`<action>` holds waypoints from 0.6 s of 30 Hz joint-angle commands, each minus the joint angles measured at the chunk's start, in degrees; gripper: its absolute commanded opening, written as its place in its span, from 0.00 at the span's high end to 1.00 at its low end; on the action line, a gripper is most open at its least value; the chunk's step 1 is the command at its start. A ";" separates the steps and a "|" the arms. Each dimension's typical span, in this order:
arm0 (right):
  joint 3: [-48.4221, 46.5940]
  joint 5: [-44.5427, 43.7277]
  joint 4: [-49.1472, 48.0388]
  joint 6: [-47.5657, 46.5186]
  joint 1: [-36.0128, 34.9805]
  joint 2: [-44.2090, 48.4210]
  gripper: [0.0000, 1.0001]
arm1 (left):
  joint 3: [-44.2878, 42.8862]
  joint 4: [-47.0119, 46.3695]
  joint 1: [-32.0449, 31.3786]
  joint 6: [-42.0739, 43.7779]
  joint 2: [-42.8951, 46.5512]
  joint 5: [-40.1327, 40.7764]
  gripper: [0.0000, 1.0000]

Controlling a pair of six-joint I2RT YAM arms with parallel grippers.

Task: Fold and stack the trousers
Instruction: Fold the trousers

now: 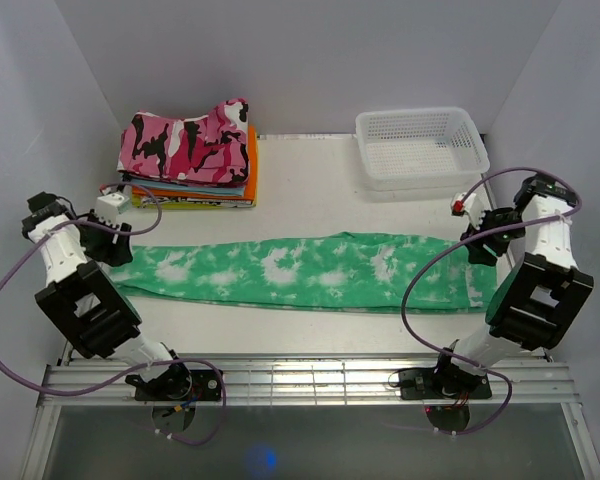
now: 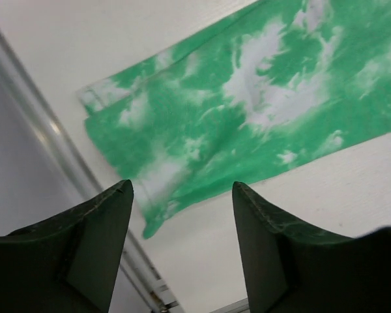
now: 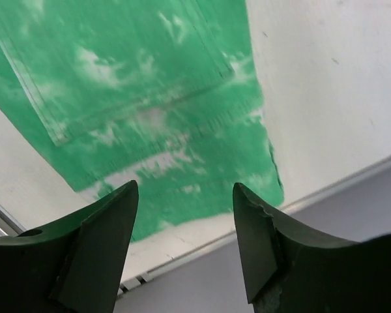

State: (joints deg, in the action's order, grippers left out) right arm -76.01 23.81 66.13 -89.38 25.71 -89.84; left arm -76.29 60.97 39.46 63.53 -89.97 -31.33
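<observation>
The trousers (image 1: 300, 272) lie flat on the bench (image 1: 310, 190), spread in one long strip across its middle and reaching almost from one arm to the other. The long axis runs left to right, nearly parallel to the near edge, sagging slightly towards me at the right. The strip looks as if it has one leg laid over the other, though I can't confirm that.

On my right wrist camera I see a stitched pocket outline and a band across the cloth, so I take the waist end (image 3: 182, 150) to point right. The left wrist view shows a narrower hemmed edge, so I read the cuff end (image 2: 111, 111) as pointing left.

The left arm (image 1: 75, 275) hangs over the cuff end and the right arm (image 1: 540, 270) over the waist. I judge they are set that way so each can pinch one end and bring the two ends together in a crosswise fold. Both sets of jaws stand apart with nothing between them, raised off the cloth and touching neither it nor the bench.

At the far left corner, behind the trousers and apart from them, the camouflage garment (image 1: 190, 140) tops the orange folded clothes (image 1: 248, 165), probably where this pair goes once folded. A white basket (image 1: 420, 145) sits at the far right.
</observation>
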 commanded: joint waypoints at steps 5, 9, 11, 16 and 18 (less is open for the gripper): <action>11.73 -5.26 -5.91 14.93 -9.80 0.28 0.40 | 9.83 -8.14 -4.04 -10.17 -4.85 10.04 0.42; 15.44 -10.97 -9.87 17.74 -11.04 -2.17 0.43 | 13.62 -11.57 -2.99 -11.14 -6.80 18.31 0.58; 15.71 -13.61 -10.40 18.72 -11.12 -3.32 0.44 | 13.28 -11.75 -2.11 -11.67 -6.18 18.85 0.60; 16.15 -18.79 -11.72 19.42 -11.04 -5.25 0.46 | 8.98 -11.23 -1.50 -13.69 -1.80 16.84 0.41; 16.15 -21.42 -12.60 19.07 -10.86 -6.48 0.46 | 4.87 -11.57 -1.49 -16.66 -1.17 15.61 0.29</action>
State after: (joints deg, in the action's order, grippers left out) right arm -60.10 7.92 55.75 -71.13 14.57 -95.09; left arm -65.08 51.86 37.52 50.92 -96.07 -14.52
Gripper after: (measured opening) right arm 0.545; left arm 0.663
